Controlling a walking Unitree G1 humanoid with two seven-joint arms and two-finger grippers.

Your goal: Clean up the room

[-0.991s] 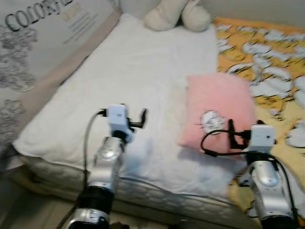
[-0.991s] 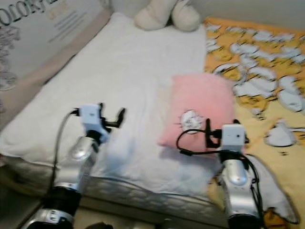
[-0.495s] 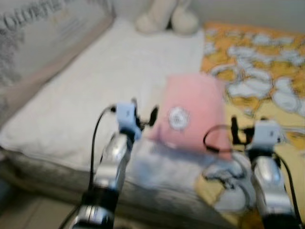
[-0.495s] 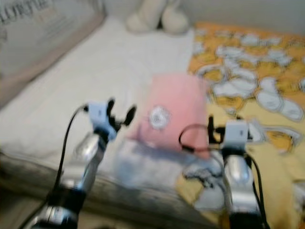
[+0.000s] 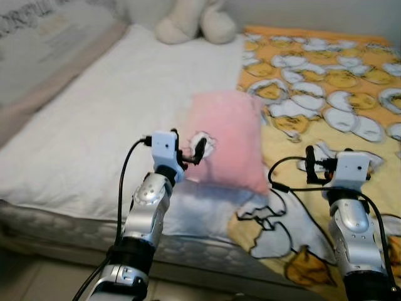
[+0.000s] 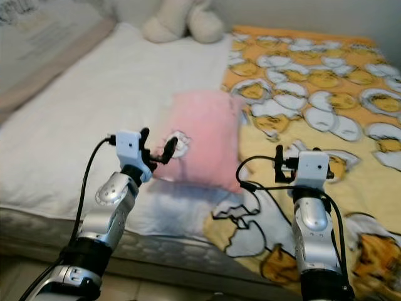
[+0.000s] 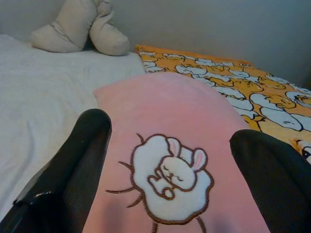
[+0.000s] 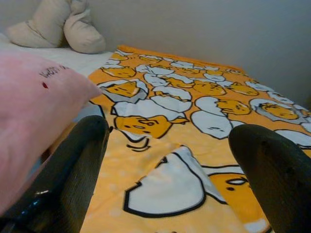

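A pink pillow (image 5: 228, 137) with a white rabbit patch (image 7: 171, 183) lies on the bed, partly on the white sheet (image 5: 106, 106) and partly on an orange-yellow egg-print blanket (image 5: 319, 88). My left gripper (image 5: 188, 149) hovers open at the pillow's near-left corner, its fingers (image 7: 73, 170) on either side of the patch in the left wrist view. My right gripper (image 5: 311, 164) is held open above the blanket, to the right of the pillow. A cream plush toy (image 5: 188, 22) lies at the head of the bed.
The mattress edge (image 5: 75, 219) runs across the foreground, with floor below it. A printed grey panel (image 5: 37, 37) lines the bed's left side. A pale wall (image 8: 194, 29) rises behind the bed.
The camera has swung right and the view has sharpened from blur. My left gripper now sits at the pillow's near-left corner. My right gripper is over the blanket rather than the pillow.
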